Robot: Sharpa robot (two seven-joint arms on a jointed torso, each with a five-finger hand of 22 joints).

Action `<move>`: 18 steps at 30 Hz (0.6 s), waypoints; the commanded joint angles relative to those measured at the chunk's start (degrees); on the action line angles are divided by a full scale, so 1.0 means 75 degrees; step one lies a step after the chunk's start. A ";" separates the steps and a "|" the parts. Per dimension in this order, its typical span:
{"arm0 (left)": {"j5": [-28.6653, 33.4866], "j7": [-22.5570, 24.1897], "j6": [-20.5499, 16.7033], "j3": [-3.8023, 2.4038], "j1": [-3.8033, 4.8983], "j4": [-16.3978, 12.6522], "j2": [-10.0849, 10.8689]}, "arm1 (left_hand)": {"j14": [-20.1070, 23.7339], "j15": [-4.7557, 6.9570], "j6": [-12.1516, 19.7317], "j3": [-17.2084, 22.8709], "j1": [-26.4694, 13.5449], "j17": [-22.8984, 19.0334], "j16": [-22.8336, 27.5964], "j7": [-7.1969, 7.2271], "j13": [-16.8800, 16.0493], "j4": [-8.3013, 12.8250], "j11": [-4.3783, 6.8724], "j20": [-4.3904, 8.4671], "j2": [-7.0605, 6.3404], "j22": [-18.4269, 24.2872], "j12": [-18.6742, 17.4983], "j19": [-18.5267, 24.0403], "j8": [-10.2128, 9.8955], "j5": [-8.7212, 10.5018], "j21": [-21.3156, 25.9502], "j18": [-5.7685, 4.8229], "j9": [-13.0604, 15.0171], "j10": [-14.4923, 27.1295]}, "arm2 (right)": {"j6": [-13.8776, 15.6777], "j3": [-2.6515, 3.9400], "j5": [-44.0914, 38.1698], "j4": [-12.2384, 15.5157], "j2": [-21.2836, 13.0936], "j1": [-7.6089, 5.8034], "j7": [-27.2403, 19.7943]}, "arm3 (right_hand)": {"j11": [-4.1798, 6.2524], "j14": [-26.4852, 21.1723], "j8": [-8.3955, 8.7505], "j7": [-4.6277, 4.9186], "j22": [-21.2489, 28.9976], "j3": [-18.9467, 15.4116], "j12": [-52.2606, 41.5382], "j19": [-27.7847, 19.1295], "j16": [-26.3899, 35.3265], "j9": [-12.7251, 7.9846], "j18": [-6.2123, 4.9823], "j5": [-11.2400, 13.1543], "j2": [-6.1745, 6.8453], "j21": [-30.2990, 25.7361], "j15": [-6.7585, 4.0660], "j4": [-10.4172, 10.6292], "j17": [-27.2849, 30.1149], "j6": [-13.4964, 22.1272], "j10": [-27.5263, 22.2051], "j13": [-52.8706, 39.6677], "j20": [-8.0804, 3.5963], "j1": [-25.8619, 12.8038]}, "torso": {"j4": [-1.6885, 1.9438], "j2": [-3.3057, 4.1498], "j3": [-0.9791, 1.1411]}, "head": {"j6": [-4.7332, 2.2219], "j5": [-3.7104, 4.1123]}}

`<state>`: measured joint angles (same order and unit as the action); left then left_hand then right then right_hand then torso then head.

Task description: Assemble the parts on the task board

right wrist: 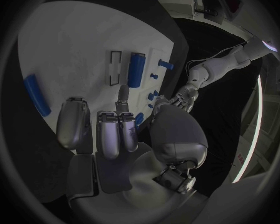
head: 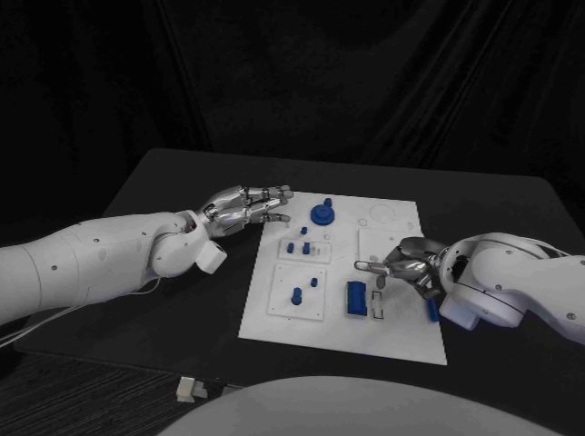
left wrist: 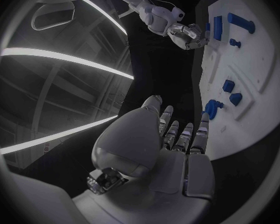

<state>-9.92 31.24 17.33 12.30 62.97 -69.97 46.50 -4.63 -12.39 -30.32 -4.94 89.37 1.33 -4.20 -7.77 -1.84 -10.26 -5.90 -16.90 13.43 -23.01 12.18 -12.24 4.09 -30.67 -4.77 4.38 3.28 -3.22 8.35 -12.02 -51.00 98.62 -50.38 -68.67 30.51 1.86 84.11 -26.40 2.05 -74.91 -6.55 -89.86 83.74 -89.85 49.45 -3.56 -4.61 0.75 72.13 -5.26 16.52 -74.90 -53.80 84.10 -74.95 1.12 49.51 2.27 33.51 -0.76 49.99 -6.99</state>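
Observation:
The white task board (head: 391,331) lies mid-table with several blue parts on it. A round knobbed part (head: 322,213) stands near its far edge, small pegs (head: 303,245) sit below it, and a ribbed block (head: 355,298) lies near the middle. My left hand (head: 247,204) hovers at the board's far-left corner, close to the knobbed part (left wrist: 211,107), fingers loosely bent and holding nothing. My right hand (head: 408,262) is well above the board's right side, one finger (right wrist: 123,97) stretched toward the surface, nothing in its grasp. A blue bar (head: 431,309) lies at the right edge beside it.
The black table (head: 174,182) surrounds the board, with bare room on the left and far side. A small white object (head: 191,389) sits at the table's near edge. Raised white sub-plates (head: 303,289) on the board carry some of the parts.

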 commanded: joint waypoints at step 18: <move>0.0052 0.0055 0.0086 -0.0009 -0.0016 0.0017 -0.0039 | -0.0014 -0.0047 -0.0130 0.0059 -0.0035 0.0012 -0.0057 -0.0019 -0.0017 -0.0015 -0.0075 0.0011 0.0024 -0.0005 0.0062 -0.0054 0.0063 -0.0043 -0.0054 -0.0076 0.0013 -0.0001 | -0.1545 0.0014 -0.1828 0.0049 -0.0924 -0.0679 0.0607 | -0.0051 0.0785 0.1255 0.0066 -0.1496 -0.0360 -0.0019 0.0234 -0.0019 -0.1688 0.0081 -0.1802 -0.0379 0.0570 0.0039 -0.0553 -0.2013 -0.0588 0.0786 -0.2007 0.0029 0.1982 | -0.0008 -0.0009 -0.0005 | 0.0002 0.0114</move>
<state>-9.92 31.14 17.33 12.29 62.92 -69.78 46.35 -4.63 -12.39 -30.85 -4.92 89.37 1.33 -4.43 -7.86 -1.88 -10.29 -5.94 -16.89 13.43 -23.07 12.25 -12.24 4.31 -30.67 -5.00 4.37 3.28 -3.26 1.33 -11.93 -59.97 99.10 -57.18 -73.88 32.27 1.65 84.11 -17.34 2.54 -74.91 -9.28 -89.86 83.94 -89.85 37.20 -3.56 -17.48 -2.25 75.42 -5.26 12.88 -74.90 -57.79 83.89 -74.94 1.32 63.68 2.22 33.45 -0.76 49.99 -6.12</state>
